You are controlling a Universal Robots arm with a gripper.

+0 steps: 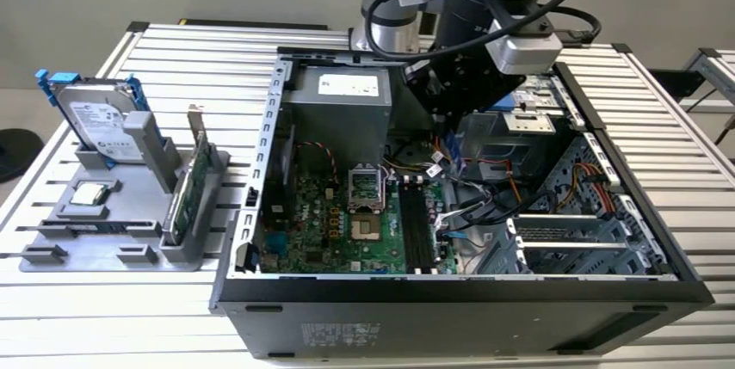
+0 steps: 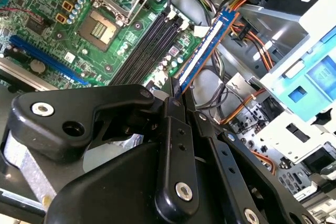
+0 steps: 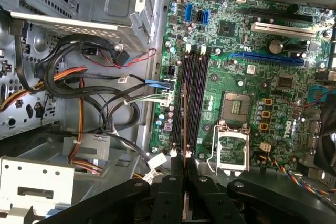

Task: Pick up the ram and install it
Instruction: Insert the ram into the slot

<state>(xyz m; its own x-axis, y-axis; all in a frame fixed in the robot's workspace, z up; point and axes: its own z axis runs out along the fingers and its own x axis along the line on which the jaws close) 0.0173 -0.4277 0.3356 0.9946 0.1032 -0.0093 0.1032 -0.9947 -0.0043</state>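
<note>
Gripper (image 2: 176, 95) clamping ram (image 2: 202, 56) above slots (image 3: 191, 103)

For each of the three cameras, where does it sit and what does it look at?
Exterior view: off the arm, above, looking down into the open computer case; arm visible.
First wrist view: on the arm, facing the motherboard; gripper holds the ram.
Second wrist view: on the arm, along the ram's side.
Both wrist views share gripper, ram, motherboard.

Ram (image 2: 202, 56) in end effector (image 2: 176, 100) above motherboard (image 2: 58, 30).
</note>
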